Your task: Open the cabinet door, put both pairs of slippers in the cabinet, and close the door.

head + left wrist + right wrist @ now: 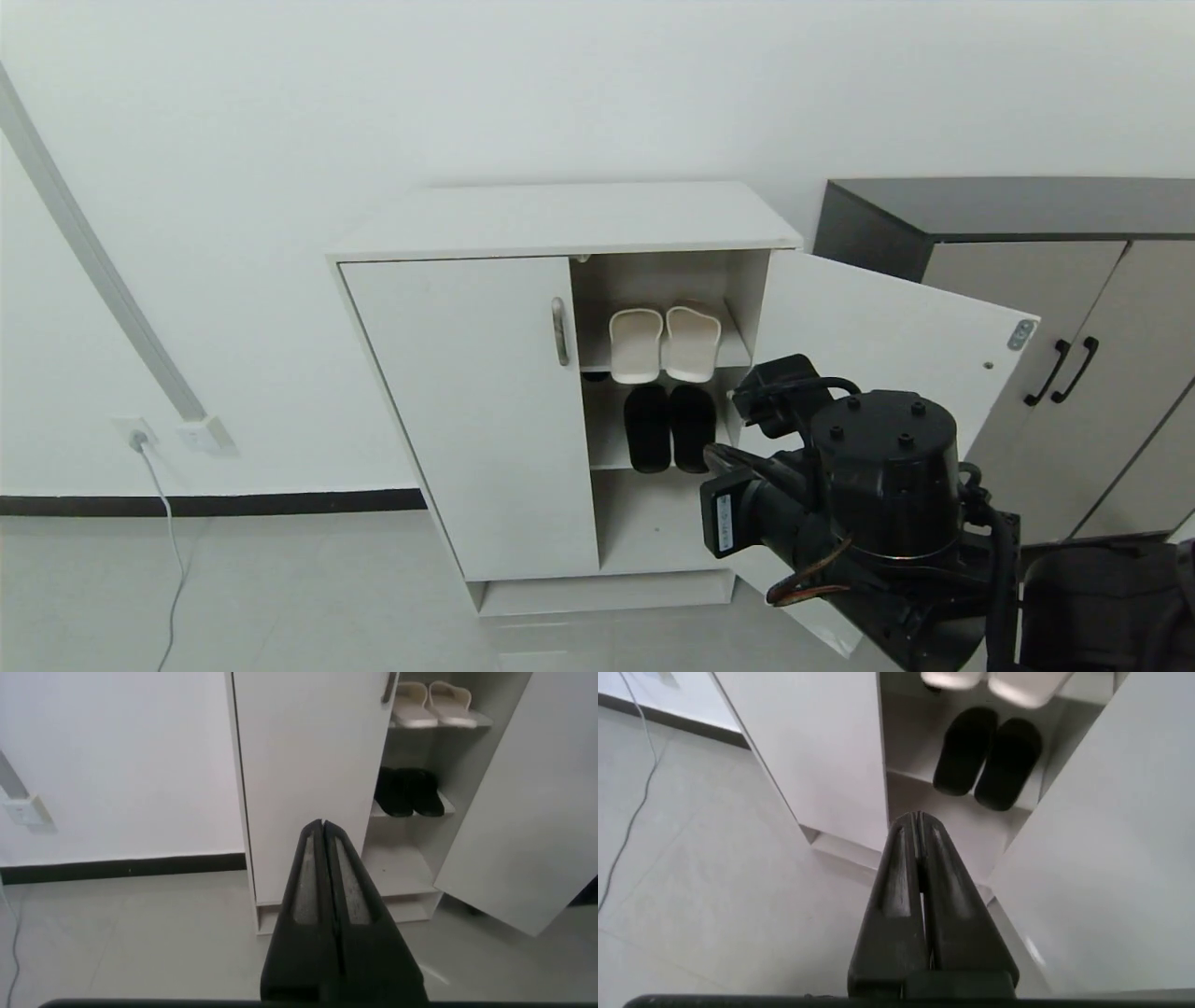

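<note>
Wall: a plain white painted wall (233, 187) spans the head view from 9 through 12 to 2 o'clock.
Conduit: a flat grey plastic cable conduit (93, 252) slants down the wall at 9 o'clock and ends at a small white junction box (207, 435).
Socket: a white wall socket (133, 431) sits just beside the box, at its 9 o'clock. A thin pale cable (173, 560) hangs from it to the floor, toward 7 o'clock.
Skirting: a black skirting strip (205, 504) runs along the wall's foot at 8 o'clock.
Floor: a pale grey glossy tiled floor (280, 597), 6 to 8 o'clock.
Furniture: a dark-topped grey cabinet (1008, 280) stands at 3 o'clock, doors shut, with paired black bow handles (1064, 371).
Light: even and soft.
</note>
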